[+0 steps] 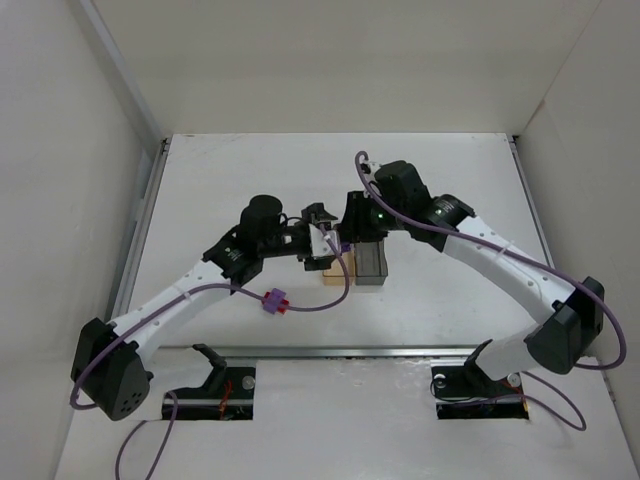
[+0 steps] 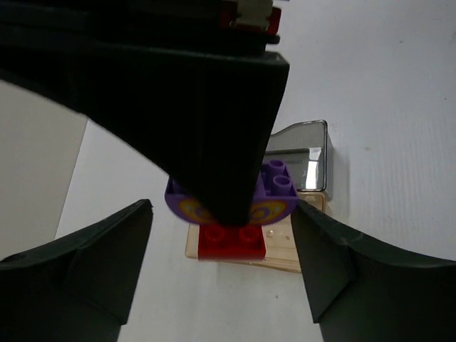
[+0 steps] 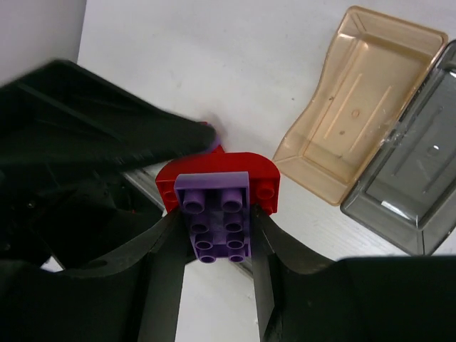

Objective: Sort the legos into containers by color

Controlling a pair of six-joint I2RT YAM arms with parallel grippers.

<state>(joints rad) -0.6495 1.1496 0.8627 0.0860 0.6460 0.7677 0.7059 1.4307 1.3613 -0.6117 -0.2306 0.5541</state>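
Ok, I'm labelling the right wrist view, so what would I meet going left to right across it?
purple lego → orange-tan bin → dark grey bin

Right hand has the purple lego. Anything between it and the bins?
Nothing visible in the path: the right wrist view shows only bare table between the purple lego in the right hand and the empty orange-tan bin and dark grey bin. But a red lego appears attached to it, and the left hand flanks both.
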